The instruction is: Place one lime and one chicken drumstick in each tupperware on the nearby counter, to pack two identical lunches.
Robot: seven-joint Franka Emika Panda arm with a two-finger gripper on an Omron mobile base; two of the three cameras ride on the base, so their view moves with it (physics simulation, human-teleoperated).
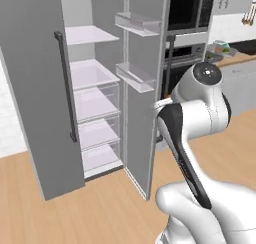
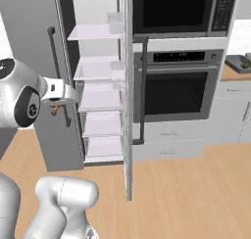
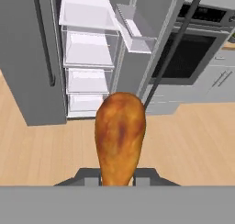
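Both base views flank the arm, facing the open fridge (image 1: 100, 103)

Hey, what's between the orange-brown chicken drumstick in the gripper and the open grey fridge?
Only bare wood floor, seen in the hand view: the orange-brown chicken drumstick, clamped in the gripper, hangs before the open grey fridge with nothing between them.

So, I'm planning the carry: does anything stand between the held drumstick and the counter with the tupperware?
The gripper holds the chicken drumstick before the fridge. The open fridge door juts out toward the counter; it may block the way.
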